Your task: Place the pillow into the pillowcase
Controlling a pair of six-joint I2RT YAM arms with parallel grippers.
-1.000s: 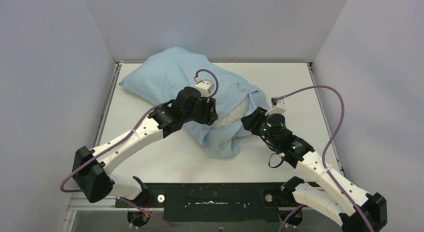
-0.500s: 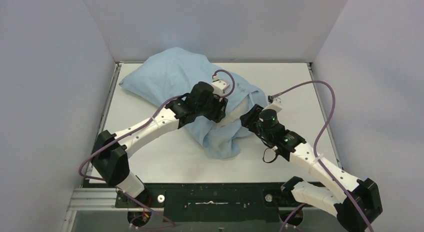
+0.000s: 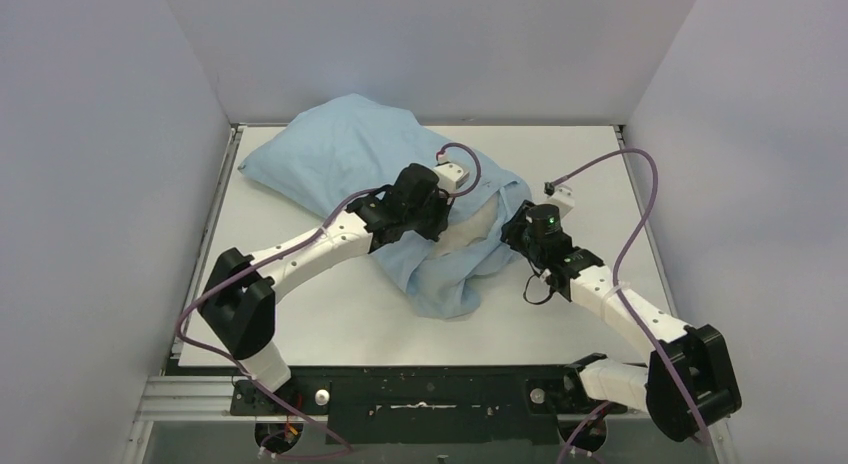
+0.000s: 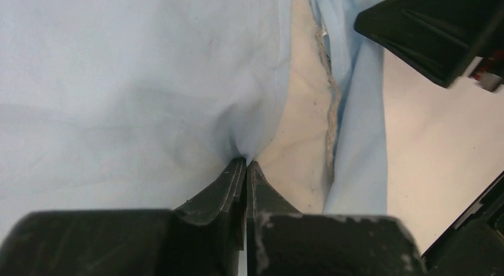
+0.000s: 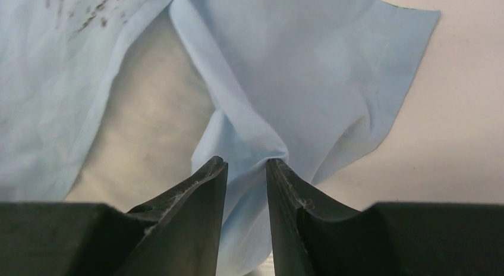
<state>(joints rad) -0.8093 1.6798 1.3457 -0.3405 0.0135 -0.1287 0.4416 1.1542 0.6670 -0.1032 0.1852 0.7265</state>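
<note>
The light blue pillowcase (image 3: 340, 154) lies bulging at the back left of the table, its open end toward the middle. The off-white pillow (image 3: 478, 224) shows only at that opening, between the blue edges. My left gripper (image 3: 440, 229) is shut on the upper hem of the pillowcase (image 4: 119, 80), its tips (image 4: 246, 162) pinching cloth beside the bare pillow (image 4: 300, 127). My right gripper (image 3: 508, 234) is closing on a bunched fold of the pillowcase (image 5: 297, 62) at the opening's right side, cloth filling the gap between its fingertips (image 5: 246, 163), with the pillow (image 5: 148, 121) to their left.
A loose flap of the pillowcase (image 3: 445, 289) hangs toward the near side on the white table (image 3: 560, 324). Grey walls enclose the table at the back and sides. Purple cables loop above both wrists. The right gripper's body (image 4: 440, 32) sits close in the left wrist view.
The left arm has reached further right and closed on the hem. The right arm has moved slightly back and right. About as much pillow shows as before.
</note>
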